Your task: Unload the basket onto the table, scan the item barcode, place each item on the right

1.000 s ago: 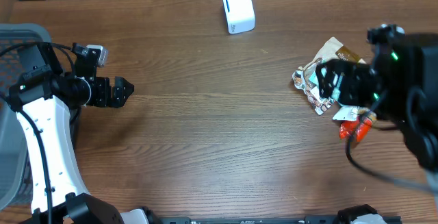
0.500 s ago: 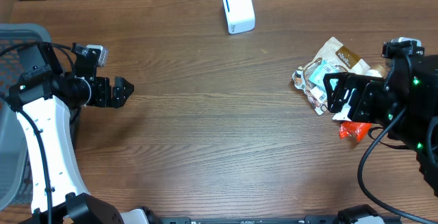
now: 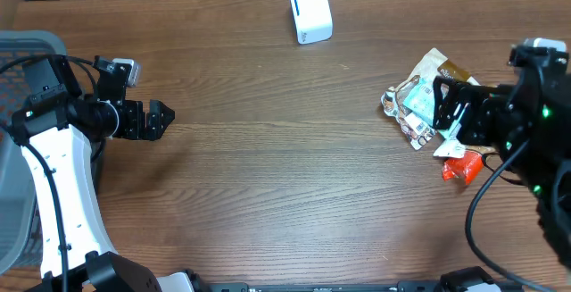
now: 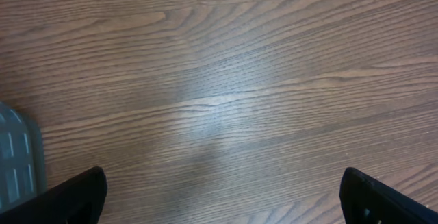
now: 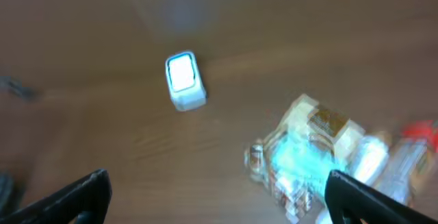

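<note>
A heap of packaged items [image 3: 417,97] lies at the right of the table: a crinkled snack packet with a teal label [image 5: 301,157], a small white bottle and a red pouch [image 3: 462,167]. The white barcode scanner [image 3: 310,12] stands at the back centre; in the right wrist view the scanner [image 5: 185,80] looks blurred. My right gripper [image 3: 443,106] hovers open over the heap's right side, holding nothing; its jaws [image 5: 222,203] are wide apart. My left gripper [image 3: 163,118] is open over bare wood at the left, and the left gripper [image 4: 222,200] is empty in its own view.
A grey wire basket [image 3: 18,51] stands at the left table edge, and its corner [image 4: 15,155] shows in the left wrist view. A cardboard wall runs along the back. Bare wood lies between the scanner and the heap.
My right arm has drawn back to the right, uncovering more of the heap and the red pouch. The left arm has not moved.
</note>
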Controlling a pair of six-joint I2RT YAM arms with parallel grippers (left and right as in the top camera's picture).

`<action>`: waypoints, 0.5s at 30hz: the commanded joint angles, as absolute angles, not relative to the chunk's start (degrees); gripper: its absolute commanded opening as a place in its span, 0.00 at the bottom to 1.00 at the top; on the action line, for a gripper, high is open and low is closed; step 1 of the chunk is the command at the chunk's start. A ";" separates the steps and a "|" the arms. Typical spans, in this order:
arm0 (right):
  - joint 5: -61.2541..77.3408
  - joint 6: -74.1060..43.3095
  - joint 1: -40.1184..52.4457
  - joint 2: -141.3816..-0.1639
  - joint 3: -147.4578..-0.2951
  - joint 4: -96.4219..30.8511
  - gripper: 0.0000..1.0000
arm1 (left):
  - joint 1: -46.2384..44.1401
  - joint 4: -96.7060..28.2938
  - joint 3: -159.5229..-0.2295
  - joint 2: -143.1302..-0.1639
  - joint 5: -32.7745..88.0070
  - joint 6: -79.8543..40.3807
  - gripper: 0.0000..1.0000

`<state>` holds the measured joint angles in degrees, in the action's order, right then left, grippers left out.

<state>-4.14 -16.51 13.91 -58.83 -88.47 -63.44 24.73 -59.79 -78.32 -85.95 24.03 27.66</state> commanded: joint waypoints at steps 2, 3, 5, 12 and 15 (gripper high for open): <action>-10.72 -15.97 13.98 -49.15 -73.17 -48.45 1.00 | 24.25 -59.70 -78.37 -86.15 24.88 28.71 1.00; -10.70 -15.99 13.74 -47.37 -70.04 -45.32 1.00 | 24.25 -59.70 -78.37 -86.15 24.88 28.71 1.00; -10.41 -16.01 12.78 -41.85 -59.92 -35.88 1.00 | 24.25 -59.70 -78.37 -86.15 24.88 28.71 1.00; -10.26 -16.03 10.98 -29.67 -39.40 -17.17 1.00 | 24.25 -59.70 -78.37 -86.15 24.88 28.71 1.00; -10.31 -16.01 10.83 -23.64 -30.33 -9.39 1.00 | 24.25 -59.70 -78.37 -86.15 24.88 28.71 1.00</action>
